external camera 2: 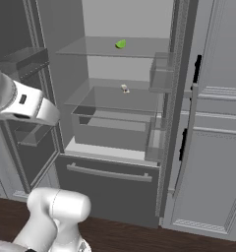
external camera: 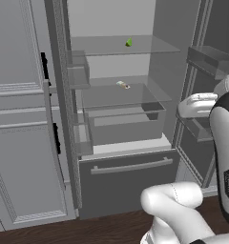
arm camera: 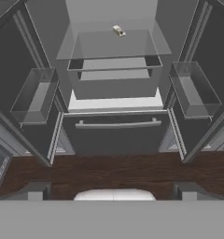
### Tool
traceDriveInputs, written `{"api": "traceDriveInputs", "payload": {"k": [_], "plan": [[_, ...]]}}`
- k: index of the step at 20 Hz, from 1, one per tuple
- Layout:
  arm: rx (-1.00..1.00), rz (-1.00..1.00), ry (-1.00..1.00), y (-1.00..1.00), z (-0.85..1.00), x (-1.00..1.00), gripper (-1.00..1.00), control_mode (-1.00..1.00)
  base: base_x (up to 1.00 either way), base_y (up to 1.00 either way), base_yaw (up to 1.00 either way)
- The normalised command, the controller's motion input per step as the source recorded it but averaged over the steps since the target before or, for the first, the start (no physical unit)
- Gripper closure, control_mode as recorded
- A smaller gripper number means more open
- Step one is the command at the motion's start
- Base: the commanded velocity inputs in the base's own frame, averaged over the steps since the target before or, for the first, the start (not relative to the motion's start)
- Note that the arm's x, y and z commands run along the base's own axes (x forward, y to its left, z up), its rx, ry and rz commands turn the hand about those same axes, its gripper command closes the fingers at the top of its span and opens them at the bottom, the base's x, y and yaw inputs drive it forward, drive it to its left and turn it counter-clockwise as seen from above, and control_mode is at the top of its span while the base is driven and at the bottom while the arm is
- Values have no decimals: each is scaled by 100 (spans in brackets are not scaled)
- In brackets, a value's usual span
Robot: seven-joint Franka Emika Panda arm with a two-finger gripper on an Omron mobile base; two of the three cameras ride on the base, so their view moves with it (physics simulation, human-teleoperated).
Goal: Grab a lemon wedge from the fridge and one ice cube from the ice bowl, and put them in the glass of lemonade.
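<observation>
While the fridge [external camera: 130,181] is standing with both doors swung wide, the lemon wedge [external camera: 129,43] is sitting on the top glass shelf [external camera: 150,46], upper centre of both base views. Low in the hand view, the tool [arm camera: 113,191] is hanging released, grasping nothing. Reaching well probably means rising high, clearing the whitish scrap [external camera: 123,85] on the shelf below.

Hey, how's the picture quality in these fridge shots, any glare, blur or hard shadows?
Left base view: flat, even light, lemon wedge sharp on its glass shelf. Right base view: same, no glare. Hand view: fridge doors splay outward, wide-angle stretch; floor darker.
</observation>
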Motion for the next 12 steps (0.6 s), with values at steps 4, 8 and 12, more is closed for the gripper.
{"api": "traceDriveInputs", "payload": {"k": [4, 8, 12], "plan": [[0, 0, -18, 0, -14, 18, -100, -100, 0, 0, 0], [0, 0, -25, 0, 0, 0, -100, -100, 0, 0, 0], [0, 0, -21, 0, 0, 0, -100, -100, 0, 0, 0]]}}
